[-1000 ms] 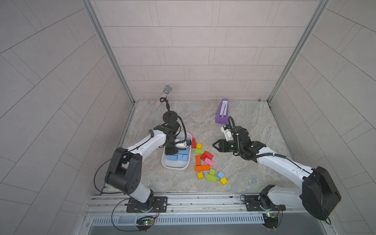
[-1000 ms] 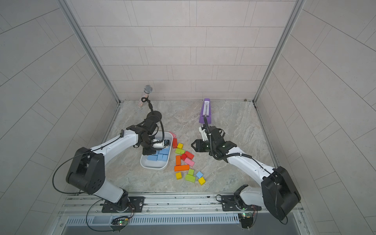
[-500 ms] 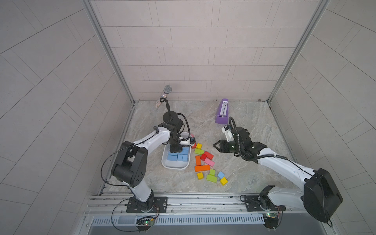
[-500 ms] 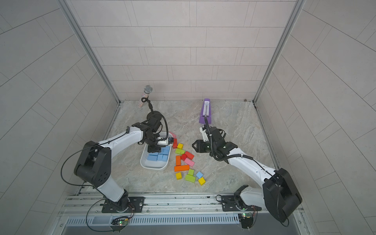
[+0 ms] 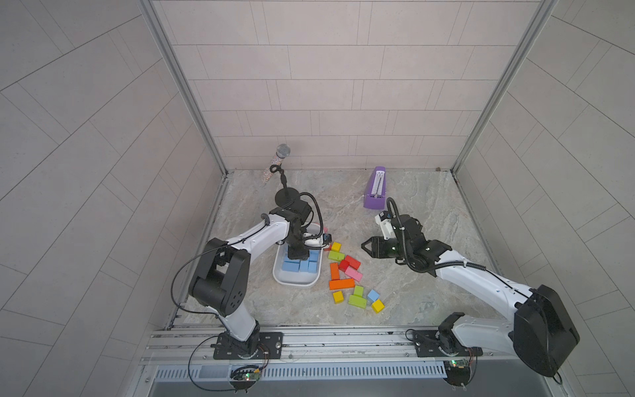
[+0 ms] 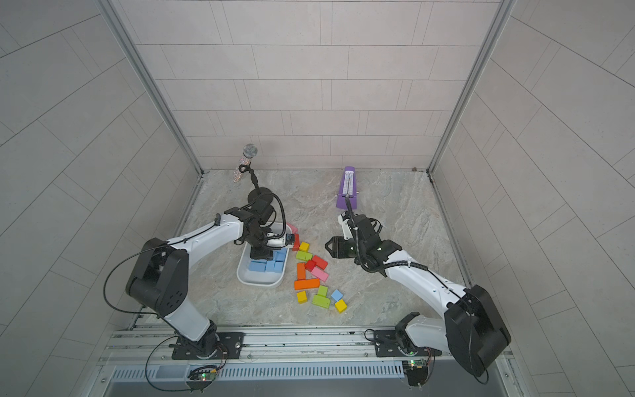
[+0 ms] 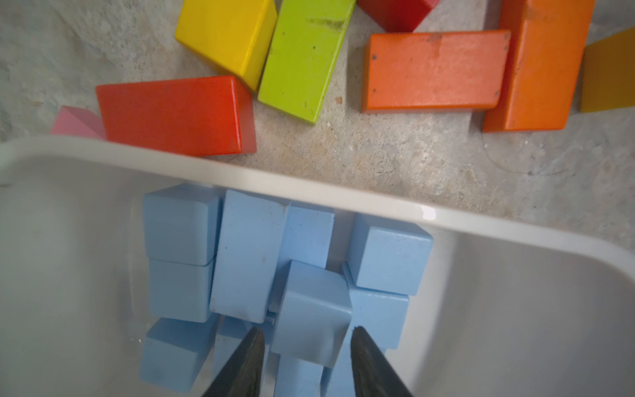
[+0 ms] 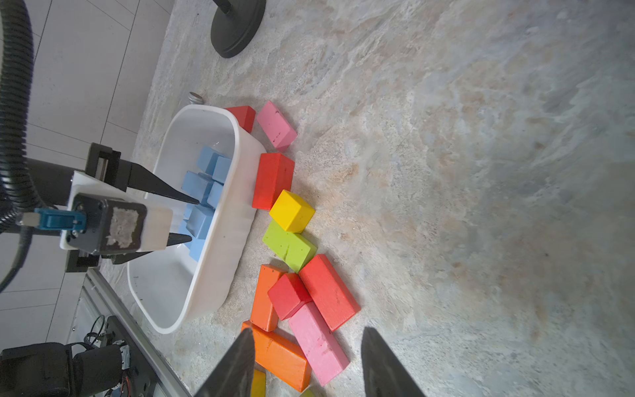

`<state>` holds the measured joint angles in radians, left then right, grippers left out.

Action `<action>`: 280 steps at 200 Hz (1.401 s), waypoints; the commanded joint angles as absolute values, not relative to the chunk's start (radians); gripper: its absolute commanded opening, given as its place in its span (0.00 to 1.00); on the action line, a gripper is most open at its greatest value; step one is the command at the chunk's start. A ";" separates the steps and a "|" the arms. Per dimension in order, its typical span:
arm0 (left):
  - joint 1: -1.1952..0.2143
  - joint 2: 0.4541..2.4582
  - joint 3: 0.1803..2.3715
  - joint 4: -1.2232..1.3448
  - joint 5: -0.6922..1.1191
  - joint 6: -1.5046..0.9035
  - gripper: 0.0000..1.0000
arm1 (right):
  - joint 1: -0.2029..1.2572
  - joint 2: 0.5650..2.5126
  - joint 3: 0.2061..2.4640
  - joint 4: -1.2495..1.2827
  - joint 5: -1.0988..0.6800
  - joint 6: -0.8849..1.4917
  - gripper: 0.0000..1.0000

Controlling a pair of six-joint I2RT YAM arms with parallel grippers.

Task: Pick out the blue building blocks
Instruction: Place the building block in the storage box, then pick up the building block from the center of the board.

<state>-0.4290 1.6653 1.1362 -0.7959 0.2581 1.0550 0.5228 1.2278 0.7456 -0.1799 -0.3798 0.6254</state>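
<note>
**1. Loose blue cube**. It lies on the marble nearer the rail than the white tub, on the right arm's side, between a green brick and a yellow cube. Judged the one blue piece left to fetch.

**2. Other-coloured blocks**. Red, orange, yellow, green and pink, strewn just beside the tub's long wall. None is inside the tub.

**3. Blue building blocks**. Heaped inside the tub against that same wall.

**4. Left gripper**. It is inside the tub, jaws spread either side of the top blue cube, which lies tilted on the heap.
- Change: the jaws have just come apart, so this cube counts as delivered and the arm is judged free to lift out.
- Against a second ago: the shoulder has swung round and the wrist sits slightly deeper over the tub. The blocks on the marble are unchanged.

**5. Right gripper**. It hovers over the marble beyond the coloured blocks from the tub, jaws apart and empty. It has hardly moved.

**6. Purple metronome** and **microphone on stand**. Both stand well beyond the tub, toward the back wall.
</note>
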 commanded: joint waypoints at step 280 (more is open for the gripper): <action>-0.161 1.306 0.929 -0.353 0.472 0.207 0.76 | 0.953 1.617 1.011 -0.904 -0.075 0.430 0.58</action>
